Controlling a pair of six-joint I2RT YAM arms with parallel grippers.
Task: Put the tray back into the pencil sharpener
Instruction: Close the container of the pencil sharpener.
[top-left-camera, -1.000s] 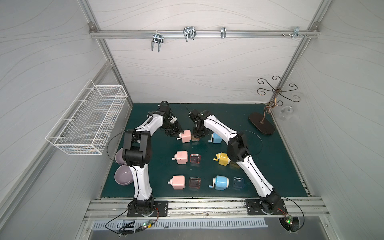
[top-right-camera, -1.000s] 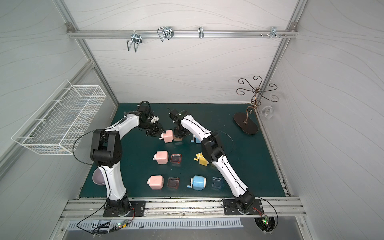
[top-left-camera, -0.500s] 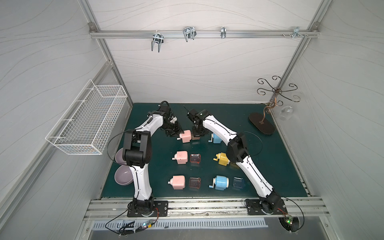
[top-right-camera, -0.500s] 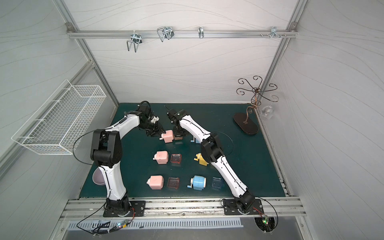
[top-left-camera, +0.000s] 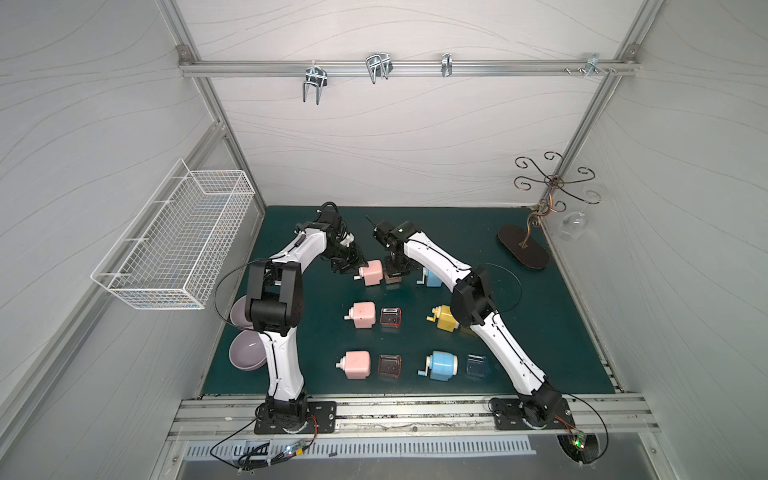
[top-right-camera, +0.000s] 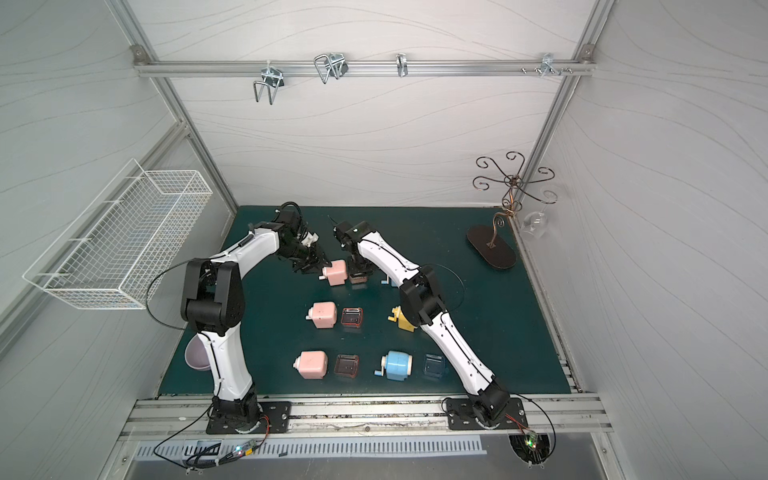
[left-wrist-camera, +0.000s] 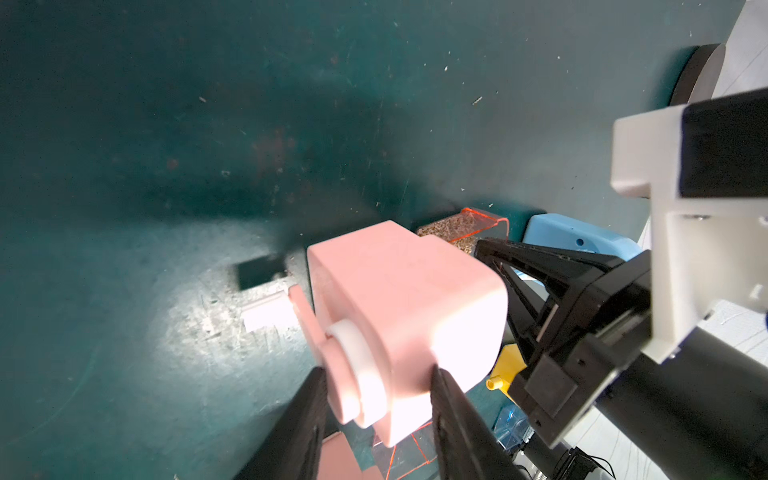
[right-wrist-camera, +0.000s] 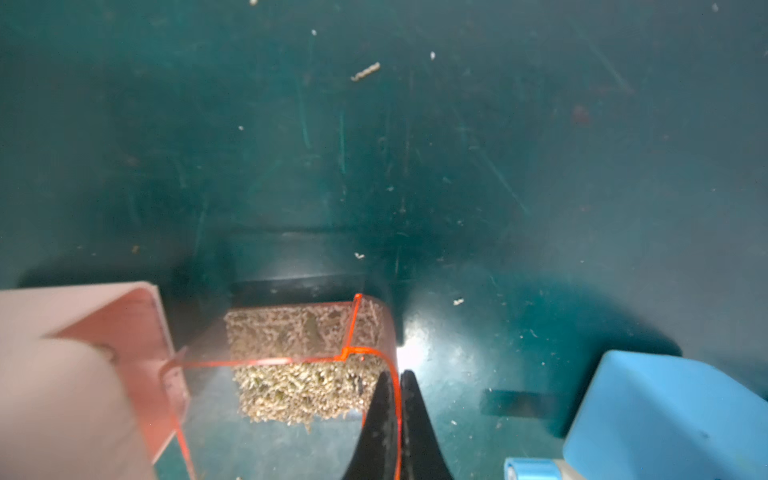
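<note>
The tray (right-wrist-camera: 374, 332), clear orange and packed with shavings, sits on the green surface (right-wrist-camera: 457, 145) in the far row, just beside the open side of the pink pencil sharpener (left-wrist-camera: 399, 291). Its edge is right at that opening, though I cannot tell whether it is inside. My right claw (right-wrist-camera: 397, 376) is clenched on the tray's curved outer wall, one finger inside it and one outside. My left claw (left-wrist-camera: 376, 374) is grasping the pink pencil sharpener at its crank end, with a finger on either side. Past the tray, near it, a blue sharpener (right-wrist-camera: 665, 415) stands. One row closer to the arm bases, in both top views, I see a second pink sharpener (top-left-camera: 361, 315) with a loose orange tray (top-left-camera: 390, 318) just beside it, and a yellow sharpener (top-left-camera: 442, 318) further along.
</note>
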